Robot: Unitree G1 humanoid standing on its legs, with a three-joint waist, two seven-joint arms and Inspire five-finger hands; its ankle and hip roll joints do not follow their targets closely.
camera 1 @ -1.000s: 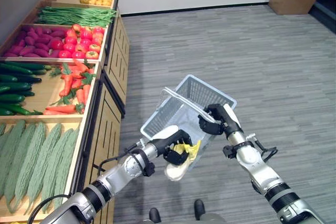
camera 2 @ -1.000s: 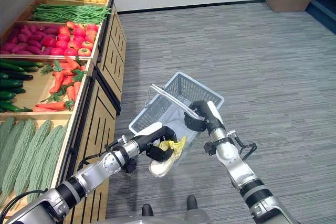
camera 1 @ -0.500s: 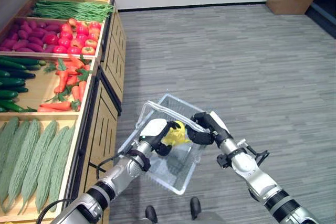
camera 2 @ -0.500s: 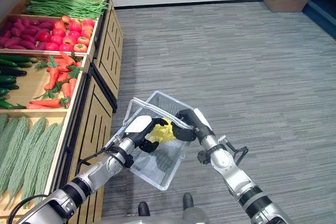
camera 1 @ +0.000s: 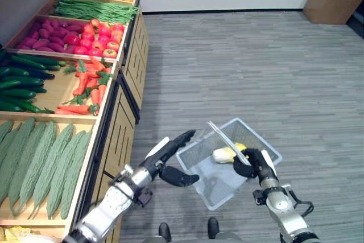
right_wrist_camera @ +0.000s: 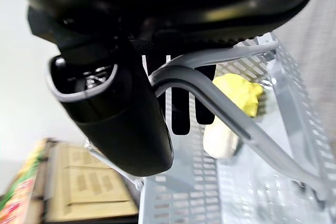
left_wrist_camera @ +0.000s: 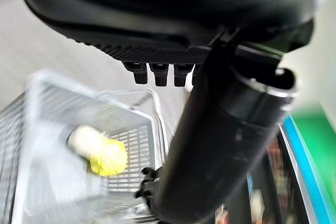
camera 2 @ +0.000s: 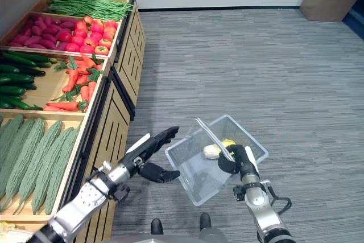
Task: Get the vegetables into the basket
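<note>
Cabbage (camera 1: 226,153) in basket (camera 1: 211,192); left hand (camera 1: 170,155) outstretched, empty.

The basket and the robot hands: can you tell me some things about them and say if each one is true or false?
1. The yellow-white vegetable lies inside the basket. True.
2. The left hand holds the vegetable. False: it is open, beside the basket.
3. The right hand grips the basket's handle. True.
4. The carrots are in the basket. False: they lie on the shelf.
</note>
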